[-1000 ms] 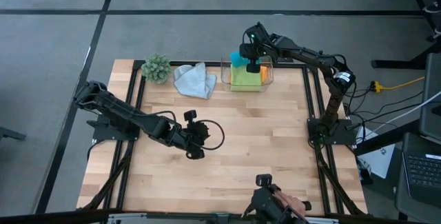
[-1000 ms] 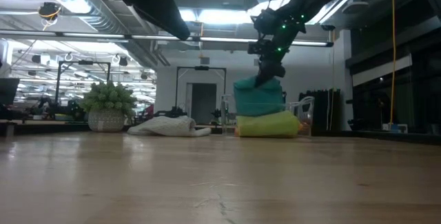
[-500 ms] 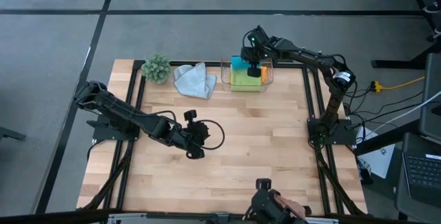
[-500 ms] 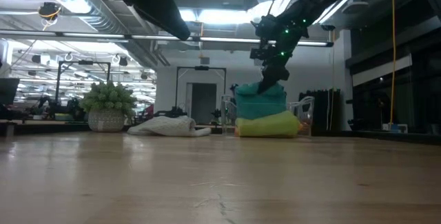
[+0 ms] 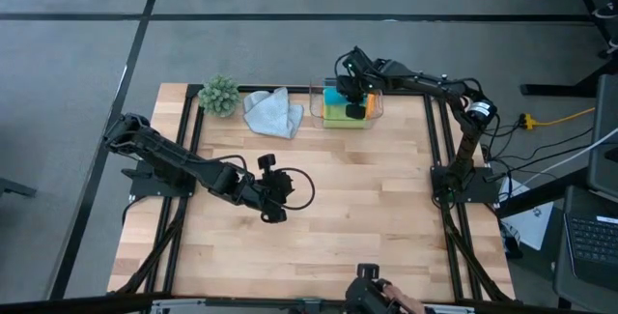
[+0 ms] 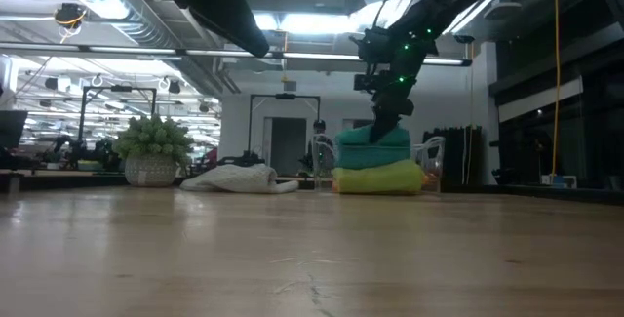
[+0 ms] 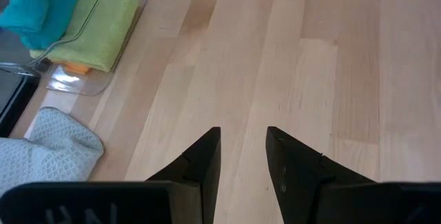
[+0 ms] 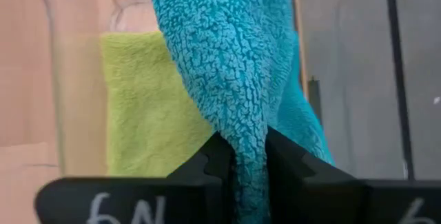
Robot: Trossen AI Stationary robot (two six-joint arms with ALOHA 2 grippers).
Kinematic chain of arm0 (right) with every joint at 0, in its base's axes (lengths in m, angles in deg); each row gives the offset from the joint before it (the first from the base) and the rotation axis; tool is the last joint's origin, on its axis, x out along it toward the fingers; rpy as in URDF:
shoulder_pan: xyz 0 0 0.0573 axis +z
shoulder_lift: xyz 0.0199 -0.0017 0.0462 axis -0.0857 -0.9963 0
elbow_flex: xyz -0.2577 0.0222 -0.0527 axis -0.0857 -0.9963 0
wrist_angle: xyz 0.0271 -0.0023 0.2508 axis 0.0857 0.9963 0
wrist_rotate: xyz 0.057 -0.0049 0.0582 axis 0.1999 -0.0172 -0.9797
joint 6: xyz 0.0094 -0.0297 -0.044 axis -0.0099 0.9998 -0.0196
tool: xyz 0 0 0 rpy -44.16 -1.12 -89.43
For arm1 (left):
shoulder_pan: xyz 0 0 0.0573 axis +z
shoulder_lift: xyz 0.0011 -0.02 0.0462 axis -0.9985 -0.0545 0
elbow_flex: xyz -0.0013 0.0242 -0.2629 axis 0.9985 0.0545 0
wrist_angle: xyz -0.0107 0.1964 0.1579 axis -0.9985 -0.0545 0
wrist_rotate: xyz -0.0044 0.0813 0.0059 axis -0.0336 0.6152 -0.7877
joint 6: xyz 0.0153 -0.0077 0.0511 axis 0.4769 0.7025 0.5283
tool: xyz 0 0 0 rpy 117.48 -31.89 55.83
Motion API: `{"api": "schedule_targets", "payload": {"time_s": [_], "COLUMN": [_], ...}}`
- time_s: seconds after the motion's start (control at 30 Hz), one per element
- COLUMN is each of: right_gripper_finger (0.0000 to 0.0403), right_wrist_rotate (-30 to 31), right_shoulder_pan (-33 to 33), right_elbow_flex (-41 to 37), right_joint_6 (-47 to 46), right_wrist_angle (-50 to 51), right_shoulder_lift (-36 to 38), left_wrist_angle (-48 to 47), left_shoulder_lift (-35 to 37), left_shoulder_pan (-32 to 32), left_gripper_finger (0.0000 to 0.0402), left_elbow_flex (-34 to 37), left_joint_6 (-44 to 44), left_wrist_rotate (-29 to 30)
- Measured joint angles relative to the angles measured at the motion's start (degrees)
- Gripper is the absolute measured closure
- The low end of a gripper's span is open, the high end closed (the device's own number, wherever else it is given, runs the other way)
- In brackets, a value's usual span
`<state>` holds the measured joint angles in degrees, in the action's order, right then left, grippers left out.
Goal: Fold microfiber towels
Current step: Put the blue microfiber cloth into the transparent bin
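A clear plastic box (image 5: 377,97) at the table's far edge holds a lime green towel (image 8: 141,107) lying on an orange one (image 7: 79,67). The turquoise towel (image 6: 372,149) lies bunched on the lime green one, and my right gripper (image 8: 242,138) stands above it, shut on it. A light grey towel (image 5: 272,111) lies crumpled on the table left of the box. My left gripper (image 7: 243,131) hangs open over bare wood at mid-table (image 5: 280,190), holding nothing. My right gripper pinches an upstanding fold of the turquoise towel (image 8: 242,114) between its two fingers (image 8: 215,156). The fingers come from above, slanting down. The towel's bulk rests on the lime green towel in the box, slack below the fingers.
A small green plant in a pot (image 5: 219,95) stands at the far left, next to the grey towel. The box's thin clear walls (image 6: 429,151) rise around the towel stack. Bare wood stretches across the table's middle and near side.
My right gripper has sunk toward the box and tipped, taking the turquoise towel with it. The towel hung tall under the fingers a second ago; now it has settled lower and wider onto the lime green towel.
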<state>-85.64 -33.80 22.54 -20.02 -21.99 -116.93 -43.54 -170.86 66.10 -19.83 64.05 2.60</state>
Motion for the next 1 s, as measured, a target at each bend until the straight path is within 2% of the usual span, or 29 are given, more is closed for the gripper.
{"api": "schedule_targets", "payload": {"time_s": [0.13,0.33,0.43,0.73,0.87,1.0], "right_gripper_finger": [0.0339,0.0330,0.0307,0.0199,0.0180,0.0177], "right_wrist_rotate": [-0.49,-6.23,-6.38,-6.08,-6.03,-5.95], "right_shoulder_pan": [1.03,2.34,2.99,3.94,4.13,4.07], "right_elbow_flex": [-0.01,-0.01,-0.01,1.51,5.08,7.99], "right_joint_6": [-3.10,-3.72,-4.28,-8.58,-8.61,-8.60], "right_wrist_angle": [2.04,5.34,6.34,9.92,14.42,14.41], "right_shoulder_lift": [0.00,0.00,0.00,0.01,0.11,0.24], "left_wrist_angle": [-0.02,-0.02,-0.02,-0.02,-0.04,-0.04], "left_shoulder_lift": [0.00,0.00,0.00,0.00,0.00,0.00], "left_shoulder_pan": [0.00,0.00,0.00,0.00,0.00,0.04], "left_gripper_finger": [0.0292,0.0292,0.0292,0.0292,0.0292,0.0292], "left_elbow_flex": [0.00,0.00,-0.02,-0.02,-0.02,-0.02], "left_joint_6": [0.01,0.01,0.01,0.01,0.25,1.62], "left_wrist_rotate": [0.00,0.00,0.01,0.00,0.02,0.02]}}
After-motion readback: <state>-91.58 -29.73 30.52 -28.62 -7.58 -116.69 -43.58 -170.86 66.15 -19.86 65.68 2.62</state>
